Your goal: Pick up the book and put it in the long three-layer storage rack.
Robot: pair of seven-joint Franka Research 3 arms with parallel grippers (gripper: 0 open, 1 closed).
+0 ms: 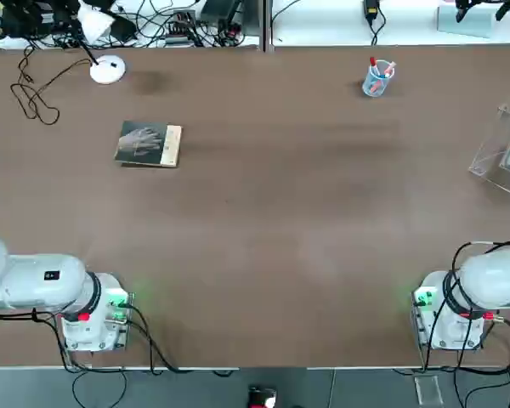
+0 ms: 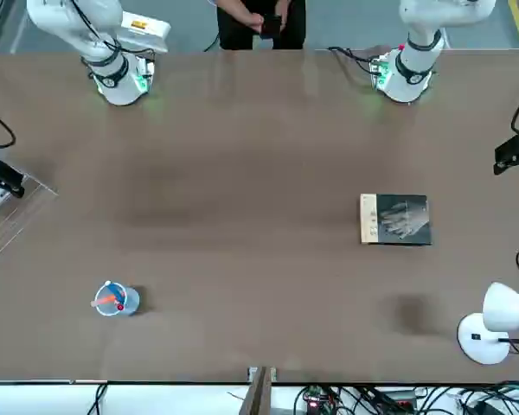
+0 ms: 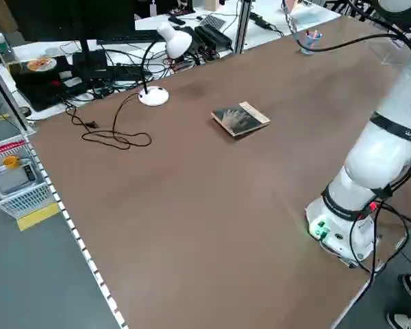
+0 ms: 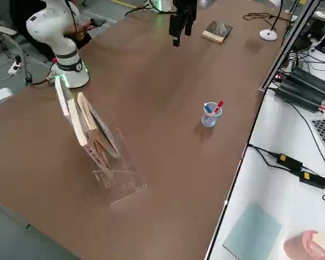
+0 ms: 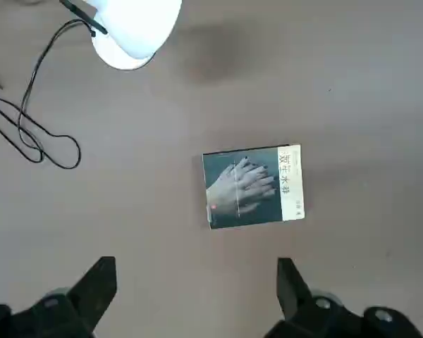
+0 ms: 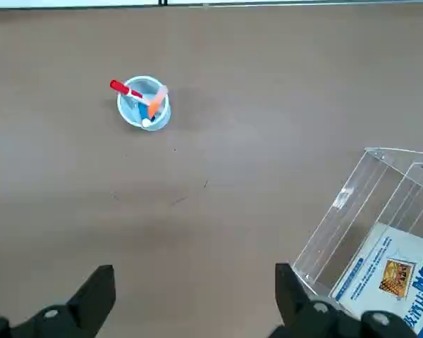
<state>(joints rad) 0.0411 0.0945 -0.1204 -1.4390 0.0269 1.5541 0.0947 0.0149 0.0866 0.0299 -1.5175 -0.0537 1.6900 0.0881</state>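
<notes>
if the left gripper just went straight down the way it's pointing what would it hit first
Probably bare table. The left gripper is open, pointing down, and the book lies slightly beyond its fingertips, so it would likely just miss the book, though depth is unclear.

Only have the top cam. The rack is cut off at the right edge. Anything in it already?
Observer: Yes. The right side view shows the rack with flat booklets leaning in it.
Operator: Left end effector state?
Observer: The left wrist view shows the left end effector wide open, short of the book and not touching it.
Operator: Anyone near the table?
Observer: The front view shows a person standing behind the arm bases.
</notes>
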